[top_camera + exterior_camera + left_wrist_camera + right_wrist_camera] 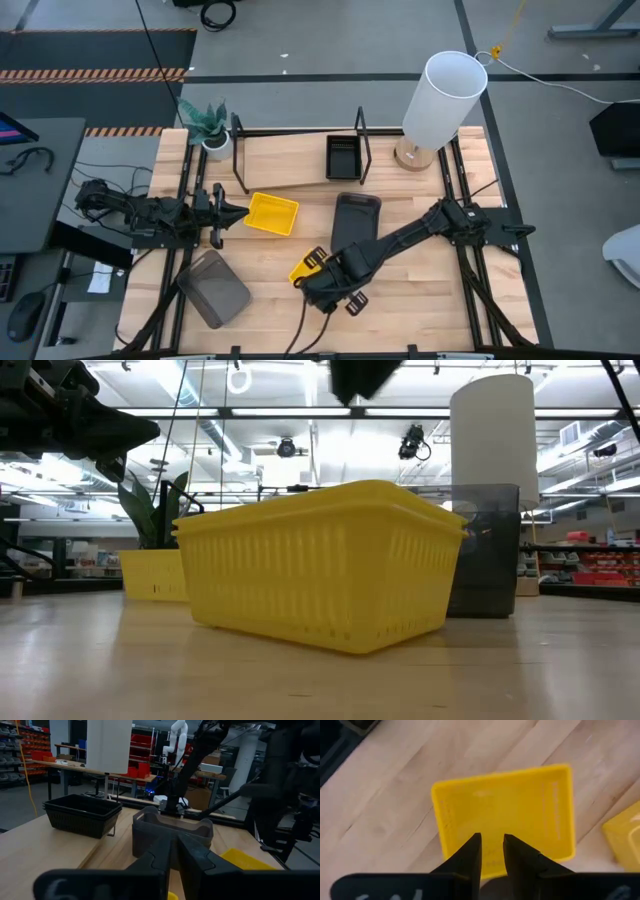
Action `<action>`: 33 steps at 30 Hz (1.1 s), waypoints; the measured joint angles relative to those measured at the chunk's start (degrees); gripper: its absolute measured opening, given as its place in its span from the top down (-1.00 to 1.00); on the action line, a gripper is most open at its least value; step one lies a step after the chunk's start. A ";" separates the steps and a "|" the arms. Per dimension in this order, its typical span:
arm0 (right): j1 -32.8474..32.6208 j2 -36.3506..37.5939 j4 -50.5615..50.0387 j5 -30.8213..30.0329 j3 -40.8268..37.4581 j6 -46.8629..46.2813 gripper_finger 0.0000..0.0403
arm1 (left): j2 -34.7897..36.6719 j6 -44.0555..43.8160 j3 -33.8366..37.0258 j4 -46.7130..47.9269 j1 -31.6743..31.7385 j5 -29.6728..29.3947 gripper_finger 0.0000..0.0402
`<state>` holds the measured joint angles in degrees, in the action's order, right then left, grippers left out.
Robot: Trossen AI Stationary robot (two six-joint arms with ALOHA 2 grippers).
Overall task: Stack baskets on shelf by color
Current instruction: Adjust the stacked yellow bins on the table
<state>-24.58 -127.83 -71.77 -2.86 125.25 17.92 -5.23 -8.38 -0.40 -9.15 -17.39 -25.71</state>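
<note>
Yellow plastic fills the scene under our right hand [491,851]: one yellow basket [507,812] sits on the counter [420,290] near its front edge, and our fingers hover above its near wall, partly open, not yet gripping it, probably to lift it toward the other yellow basket [272,214] lying just before the shelf [290,160]. Black baskets [343,157] already rest nested in a shelf bay, a grey basket [355,218] stands mid-counter, and our left hand [238,211], closed and empty, waits beside that second yellow one.
</note>
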 joint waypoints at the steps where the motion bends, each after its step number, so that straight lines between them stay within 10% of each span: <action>1: 0.26 0.00 1.11 0.06 0.00 0.10 0.58 | -0.02 0.00 0.02 0.00 0.02 0.00 0.83; 33: 6.48 0.00 17.73 -1.13 0.00 2.18 0.58 | -0.01 0.00 0.02 0.00 0.01 0.01 0.82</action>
<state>-18.10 -127.83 -54.04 -3.99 125.25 20.10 -5.24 -8.38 -0.38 -9.15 -17.38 -25.71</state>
